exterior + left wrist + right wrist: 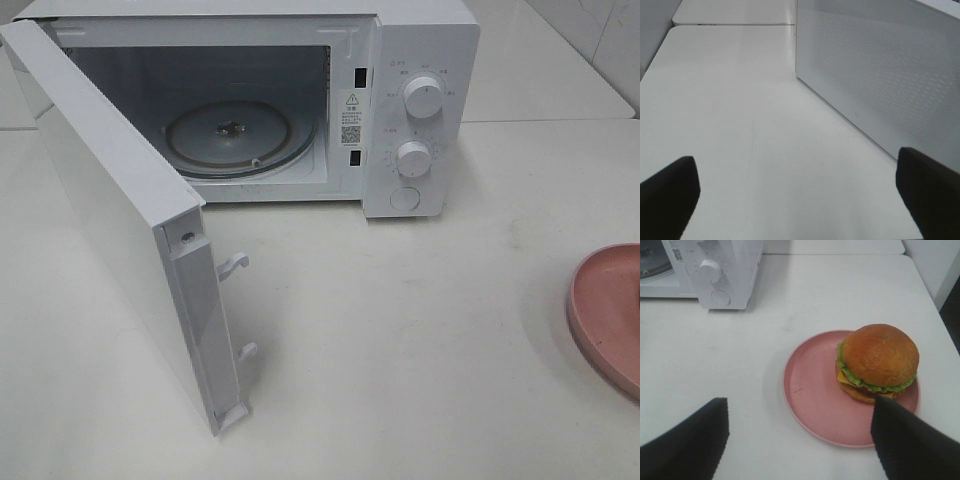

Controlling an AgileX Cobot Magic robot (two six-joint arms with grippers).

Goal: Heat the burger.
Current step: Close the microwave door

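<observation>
Microwave (300, 100) sits at the back of the white table (400, 330) with its door (120, 220) swung wide open toward the left, so you can look straight into the cavity, and all that's in there is the round glass turntable (240, 135), nothing on it. Two knobs are stacked on the control panel (420, 120) to the right of the opening. The other thing holding stuff is the round pink plate (815, 390), which only pokes in at the right edge of the high view, well apart from the microwave. The burger (877, 362) is on that plate, pushed over to one side of it rather than centred, sitting upright on its bottom bun with the glossy top bun facing up, lettuce and a corner of yellow cheese sticking out around the middle. It's basically round, so no real long axis to speak of, just a stack pointing straight up. The right gripper (800, 440) hangs above the plate with its fingers spread wide and nothing between them. The left gripper (800, 200) is spread wide too, empty, over bare table next to the perforated outer face of the open door.
</observation>
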